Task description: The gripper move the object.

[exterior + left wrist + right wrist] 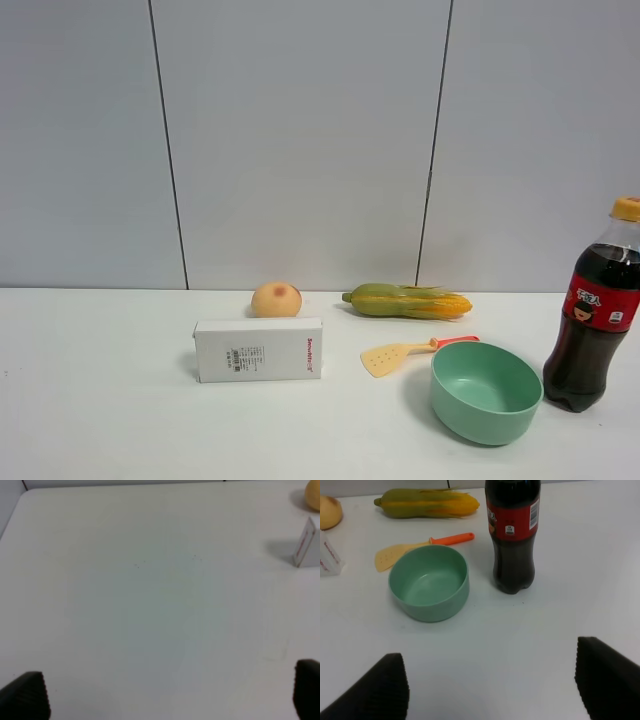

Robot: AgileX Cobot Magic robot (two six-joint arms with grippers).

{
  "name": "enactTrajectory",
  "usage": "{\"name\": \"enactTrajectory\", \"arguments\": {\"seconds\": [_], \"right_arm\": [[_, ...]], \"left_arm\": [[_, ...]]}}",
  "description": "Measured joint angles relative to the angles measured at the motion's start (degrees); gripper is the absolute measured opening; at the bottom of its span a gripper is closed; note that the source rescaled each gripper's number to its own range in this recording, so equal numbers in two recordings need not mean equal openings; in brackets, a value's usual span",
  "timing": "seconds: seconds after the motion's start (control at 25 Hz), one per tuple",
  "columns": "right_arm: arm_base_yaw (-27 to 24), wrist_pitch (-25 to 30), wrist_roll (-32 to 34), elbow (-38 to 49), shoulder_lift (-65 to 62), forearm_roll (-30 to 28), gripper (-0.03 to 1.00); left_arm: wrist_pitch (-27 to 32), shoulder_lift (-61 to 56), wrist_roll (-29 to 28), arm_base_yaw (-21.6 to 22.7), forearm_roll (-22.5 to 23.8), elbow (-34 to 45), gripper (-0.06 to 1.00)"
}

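The cola bottle (597, 310) with a yellow cap and red label stands upright at the right edge of the white table, next to the green bowl. It also shows in the right wrist view (513, 535), its top cut off. My right gripper (492, 685) is open and empty, its two black fingers wide apart, short of the bottle and the bowl. My left gripper (170, 692) is open and empty over bare table. Neither gripper shows in the exterior high view.
A green bowl (486, 392) sits left of the bottle, with a yellow spatula with an orange handle (405, 355) behind it. A white box (259, 350) lies mid-table. A peach-coloured round fruit (276, 299) and a corn cob (408, 301) lie near the back wall.
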Motion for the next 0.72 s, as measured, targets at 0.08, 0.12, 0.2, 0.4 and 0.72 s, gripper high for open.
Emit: {"name": "enactTrajectory", "arguments": {"seconds": [0.08,0.12,0.2,0.4,0.72], "right_arm": [[0.0,0.0,0.0,0.0,0.0,0.0,0.79],[0.0,0.0,0.0,0.0,0.0,0.0,0.79],[0.0,0.0,0.0,0.0,0.0,0.0,0.79],[0.0,0.0,0.0,0.0,0.0,0.0,0.79],[0.0,0.0,0.0,0.0,0.0,0.0,0.79]], "left_arm": [[0.0,0.0,0.0,0.0,0.0,0.0,1.00],[0.0,0.0,0.0,0.0,0.0,0.0,1.00],[0.0,0.0,0.0,0.0,0.0,0.0,1.00],[0.0,0.0,0.0,0.0,0.0,0.0,1.00],[0.0,0.0,0.0,0.0,0.0,0.0,1.00]]}}
